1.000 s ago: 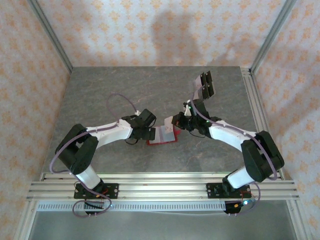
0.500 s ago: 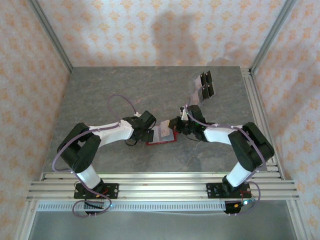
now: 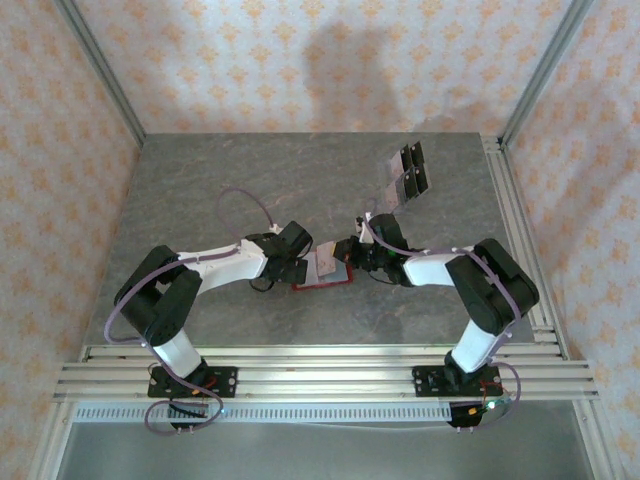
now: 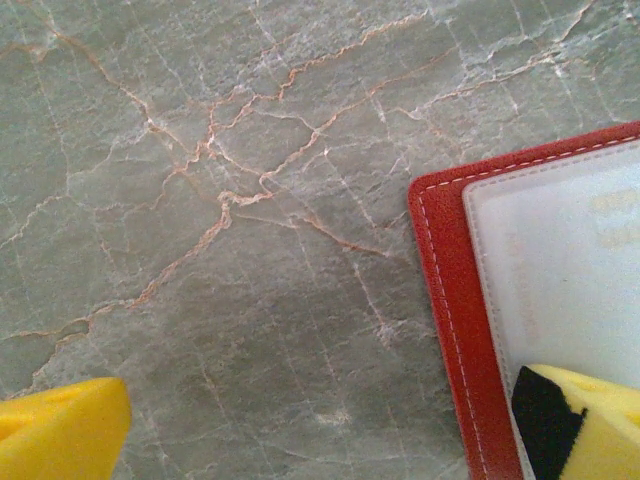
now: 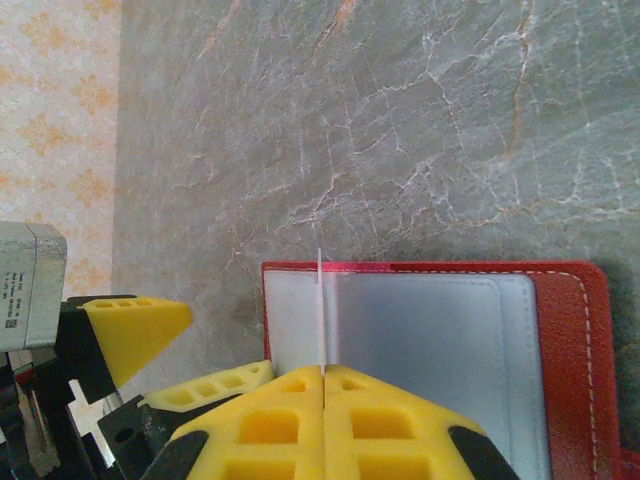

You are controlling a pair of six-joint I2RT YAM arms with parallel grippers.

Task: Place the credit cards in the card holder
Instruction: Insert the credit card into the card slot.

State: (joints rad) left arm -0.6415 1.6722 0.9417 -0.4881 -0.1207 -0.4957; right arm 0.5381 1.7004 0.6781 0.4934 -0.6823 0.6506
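Observation:
The card holder (image 3: 325,279) lies open on the table between the two grippers, red with a grey lining (image 5: 430,335). My right gripper (image 5: 323,372) is shut on one credit card (image 5: 321,305), seen edge-on and standing upright over the left part of the lining. My left gripper (image 4: 320,440) is open and low at the holder's left side. One yellow fingertip (image 4: 590,420) rests on the lining (image 4: 560,250); the other fingertip (image 4: 60,435) is over bare table. From above, the left gripper (image 3: 299,264) and the right gripper (image 3: 352,257) face each other across the holder.
More credit cards (image 3: 410,172) lie in a small cluster at the back right of the marble table (image 3: 260,190). Metal frame rails (image 3: 515,230) run along the right side and the near edge. Patterned walls stand close on three sides.
The right arm has folded and moved left and down, bringing the held card closer over the open holder. The left arm has barely moved.

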